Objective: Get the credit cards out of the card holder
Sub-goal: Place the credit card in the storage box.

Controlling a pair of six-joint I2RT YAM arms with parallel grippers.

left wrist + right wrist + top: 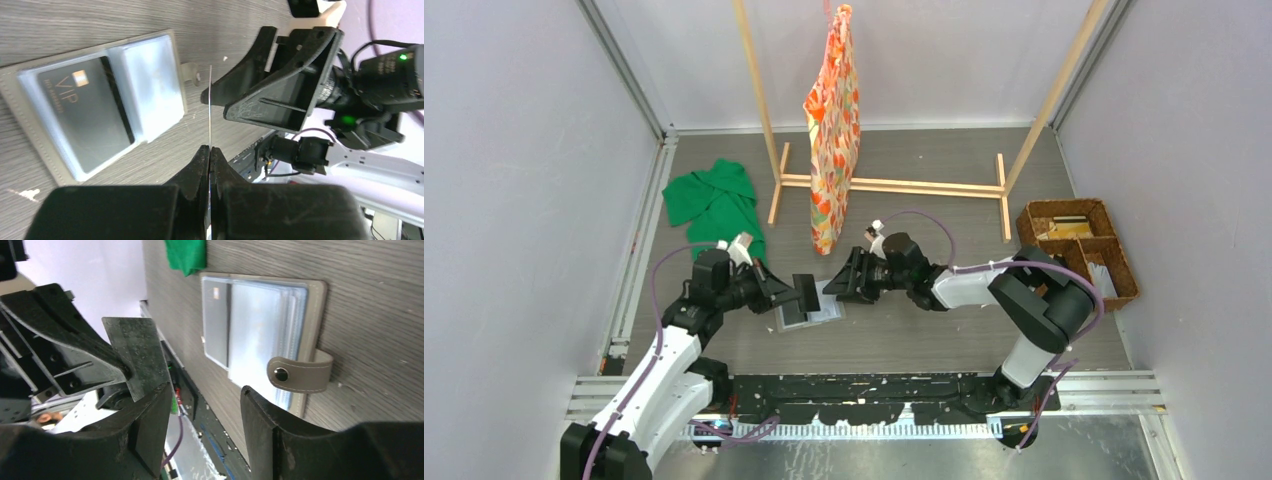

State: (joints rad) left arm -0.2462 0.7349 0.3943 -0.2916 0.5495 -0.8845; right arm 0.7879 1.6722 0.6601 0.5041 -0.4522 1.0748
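The grey card holder (821, 313) lies open on the table between the two arms. Its strap with a snap (300, 373) sticks out on one side. A grey VIP credit card (82, 112) sits in one translucent pocket. My left gripper (210, 148) is shut on a dark credit card (806, 293), held upright above the holder and seen edge-on as a thin line (210, 100). My right gripper (205, 390) is open, with nothing between its fingers. It faces the held card (136, 356), which lies just beyond its left finger.
A green cloth (714, 200) lies at the back left. A wooden rack (889, 185) with a hanging orange patterned garment (834, 120) stands behind the grippers. A brown wicker basket (1079, 250) sits at the right edge.
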